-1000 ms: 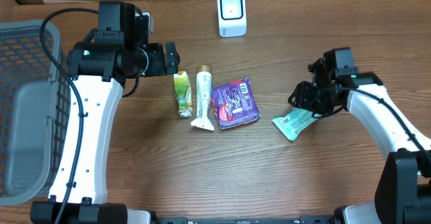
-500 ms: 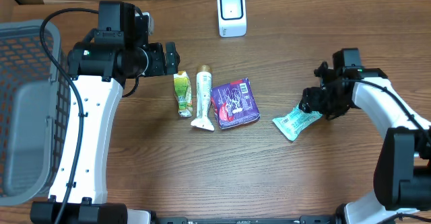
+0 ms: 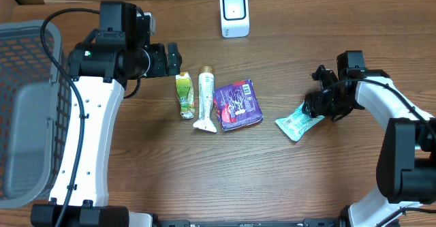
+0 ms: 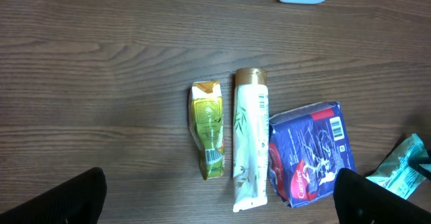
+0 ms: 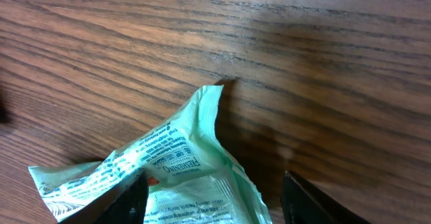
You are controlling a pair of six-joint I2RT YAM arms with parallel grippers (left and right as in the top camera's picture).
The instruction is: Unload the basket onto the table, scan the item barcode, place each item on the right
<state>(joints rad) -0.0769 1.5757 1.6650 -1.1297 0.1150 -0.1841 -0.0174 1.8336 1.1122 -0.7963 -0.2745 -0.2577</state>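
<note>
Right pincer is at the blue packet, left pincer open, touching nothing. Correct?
No. The right pincer is at the mint-green wrapper, not the blue packet, as the overhead view shows. The left pincer is open, touching nothing.

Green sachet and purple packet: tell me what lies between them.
A white tube with a gold cap lies between the green sachet and the purple packet; the overhead and left wrist views both show it.

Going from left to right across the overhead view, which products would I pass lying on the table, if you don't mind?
Yellow-green pouch → white tube → purple packet → mint-green packet.
</note>
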